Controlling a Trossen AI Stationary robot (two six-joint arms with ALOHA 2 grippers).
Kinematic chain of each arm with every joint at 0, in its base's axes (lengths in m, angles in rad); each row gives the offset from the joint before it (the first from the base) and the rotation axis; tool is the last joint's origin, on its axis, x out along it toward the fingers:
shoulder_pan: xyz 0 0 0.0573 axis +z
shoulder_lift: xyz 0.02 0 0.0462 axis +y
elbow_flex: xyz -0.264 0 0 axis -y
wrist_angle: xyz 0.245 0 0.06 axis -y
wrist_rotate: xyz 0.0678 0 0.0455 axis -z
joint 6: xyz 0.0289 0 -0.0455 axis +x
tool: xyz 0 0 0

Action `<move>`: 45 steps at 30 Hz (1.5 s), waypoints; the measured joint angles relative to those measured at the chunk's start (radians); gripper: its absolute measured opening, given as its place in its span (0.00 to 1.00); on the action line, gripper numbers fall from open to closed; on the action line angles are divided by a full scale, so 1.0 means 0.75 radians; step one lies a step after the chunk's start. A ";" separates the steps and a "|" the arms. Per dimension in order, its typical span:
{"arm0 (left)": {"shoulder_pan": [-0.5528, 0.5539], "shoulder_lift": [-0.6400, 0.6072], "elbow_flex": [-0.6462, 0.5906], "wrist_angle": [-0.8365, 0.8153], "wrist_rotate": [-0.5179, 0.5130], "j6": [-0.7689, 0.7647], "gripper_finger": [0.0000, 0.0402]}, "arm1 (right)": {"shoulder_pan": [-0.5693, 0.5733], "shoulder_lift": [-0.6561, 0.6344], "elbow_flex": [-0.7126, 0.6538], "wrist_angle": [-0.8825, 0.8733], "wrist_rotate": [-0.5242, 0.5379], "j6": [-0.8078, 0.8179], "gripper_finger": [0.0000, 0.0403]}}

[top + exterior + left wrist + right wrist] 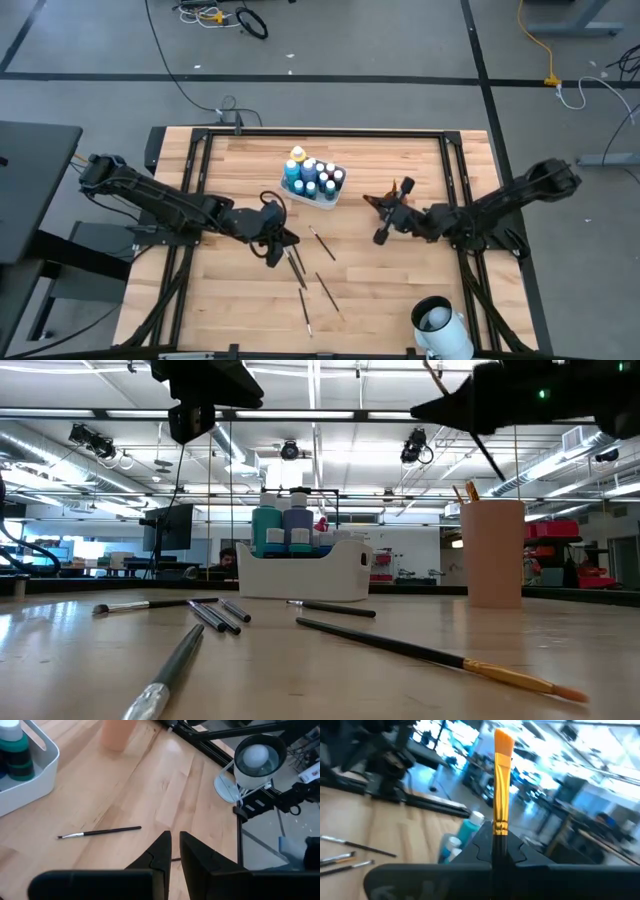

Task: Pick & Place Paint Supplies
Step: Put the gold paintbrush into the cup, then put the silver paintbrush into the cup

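Several thin paintbrushes (322, 290) lie loose on the pale wood-plank table (400, 300), their long axes mostly running front to back at slight slants, scattered between the two arms. In the low view one on the right lies slantwise, with a slim dark handle, a brass-coloured ferrule and orange bristles. One more brush (501, 785) stands upright in the right gripper (385, 212), whose fingers are clamped shut on its dark handle; its flat orange bristle tip points up above a gold ferrule. That gripper hangs in the air just beside the orange-brown cup (493, 552), a smooth plain cylinder. The paint bottles (313, 176), blue, teal and yellow with white caps, stand upright and packed together in the white rounded plastic tray (322, 201). The left gripper (272, 245) hovers over the brushes, its fingers nearly together with a narrow gap, holding nothing.
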 joint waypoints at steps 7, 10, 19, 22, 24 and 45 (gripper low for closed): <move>0.000 0.000 0.000 0.008 -0.034 -0.004 0.11 | -0.129 0.002 -0.115 0.059 -0.105 0.081 0.00; -0.001 0.000 0.000 0.033 -0.033 0.023 0.11 | -0.165 0.002 -0.121 0.012 -0.158 0.063 0.00; -0.001 0.000 0.000 0.042 -0.033 0.020 0.11 | -0.204 0.002 -0.121 -0.108 -0.199 0.239 0.06; -0.001 0.000 0.000 0.042 -0.033 0.020 0.11 | -0.204 0.002 -0.121 -0.109 -0.199 0.239 0.09; -0.001 0.000 0.000 0.042 -0.033 0.019 0.11 | -0.204 0.002 -0.121 -0.108 -0.199 0.239 0.11; -0.001 0.000 0.000 -0.141 -0.210 0.093 0.12 | -0.146 0.003 0.010 0.001 -1.081 0.520 0.28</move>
